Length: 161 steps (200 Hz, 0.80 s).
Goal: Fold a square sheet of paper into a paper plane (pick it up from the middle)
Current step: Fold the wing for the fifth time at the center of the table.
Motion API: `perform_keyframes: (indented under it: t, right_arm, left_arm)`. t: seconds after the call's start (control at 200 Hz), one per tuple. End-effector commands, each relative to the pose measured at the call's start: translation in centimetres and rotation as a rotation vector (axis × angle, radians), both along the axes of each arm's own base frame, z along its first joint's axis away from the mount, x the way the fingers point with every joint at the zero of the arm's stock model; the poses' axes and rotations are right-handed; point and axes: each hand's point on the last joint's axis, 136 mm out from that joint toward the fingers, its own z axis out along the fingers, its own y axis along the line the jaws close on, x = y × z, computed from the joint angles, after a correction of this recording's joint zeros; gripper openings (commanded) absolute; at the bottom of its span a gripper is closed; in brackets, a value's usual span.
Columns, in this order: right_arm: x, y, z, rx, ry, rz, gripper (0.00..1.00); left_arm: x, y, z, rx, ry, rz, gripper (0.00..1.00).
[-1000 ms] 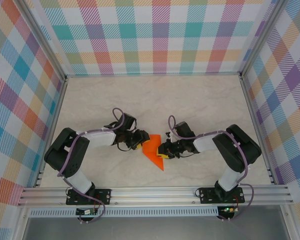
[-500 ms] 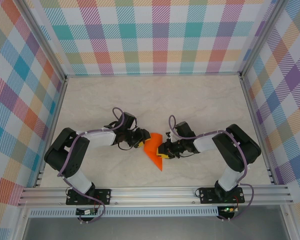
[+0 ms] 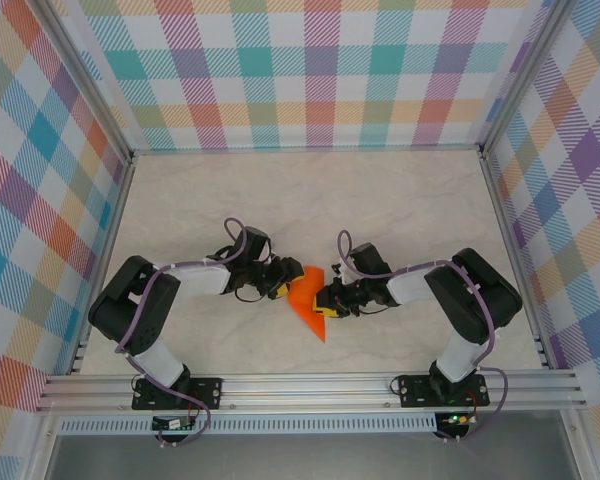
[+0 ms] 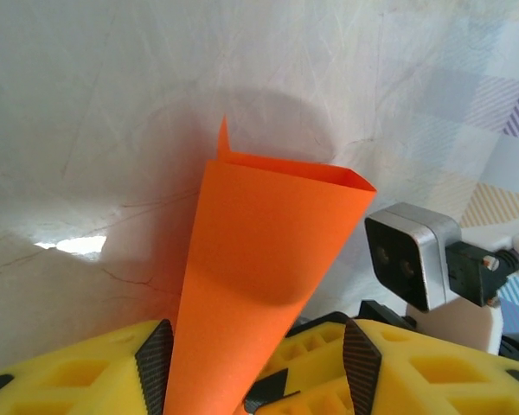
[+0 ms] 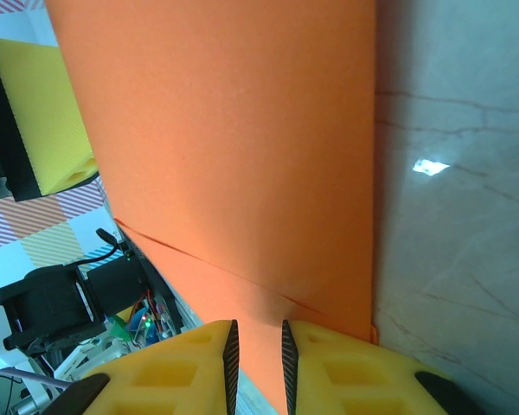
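Paper plane (image 3: 307,300) seen on table (image 3: 400,200) near middle, pointed tip aimed at near edge, wide end lifted toward far side. Right gripper (image 5: 258,335) set at plane's right side; fingers nearly together, orange sheet beyond their tips, not pinched. Left gripper (image 4: 259,333) set slightly farther, at plane's left side; fingers held well apart, folded sheet passed between them, not clamped.

You have a pale marbled tabletop (image 3: 400,200); orange paper plane (image 3: 306,299) sits at its near middle, can't tell if it's touching.
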Motion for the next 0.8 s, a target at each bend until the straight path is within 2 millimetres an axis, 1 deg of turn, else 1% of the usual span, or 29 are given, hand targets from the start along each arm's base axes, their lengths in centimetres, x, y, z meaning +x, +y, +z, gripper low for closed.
perform_keyframes:
  t: [0.0, 0.19, 0.375, 0.45, 0.61, 0.715, 0.8]
  right_arm:
    - [0.2, -2.7, -4.8, -0.196, 0.018, -0.088, 0.24]
    - [0.3, -2.7, -4.8, -0.198, 0.021, -0.091, 0.24]
    - [0.3, -2.7, -5.0, -0.2, 0.024, -0.091, 0.24]
    - [0.2, -2.8, -5.0, -0.202, 0.024, -0.093, 0.24]
    - [0.5, -2.5, -4.6, -0.19, 0.016, -0.093, 0.24]
    - [1.0, -2.2, -4.0, -0.183, 0.005, -0.093, 0.25]
    - [1.4, -2.0, -3.2, -0.177, -0.009, -0.093, 0.26]
  left_arm:
    - [0.2, -0.4, 0.7, -0.088, 0.017, 0.012, 0.6]
    - [0.1, 0.0, 0.8, -0.129, 0.038, 0.055, 0.65]
    - [-0.2, 0.4, 0.5, -0.125, 0.05, 0.068, 0.62]
    - [-0.4, 0.5, 0.4, -0.121, 0.046, 0.064, 0.57]
    - [-0.2, 0.1, 0.6, -0.116, 0.033, 0.032, 0.42]
    - [0.0, 0.4, 0.6, -0.076, 0.021, 0.016, 0.32]
    - [0.0, 0.6, 0.2, -0.05, 0.019, 0.014, 0.2]
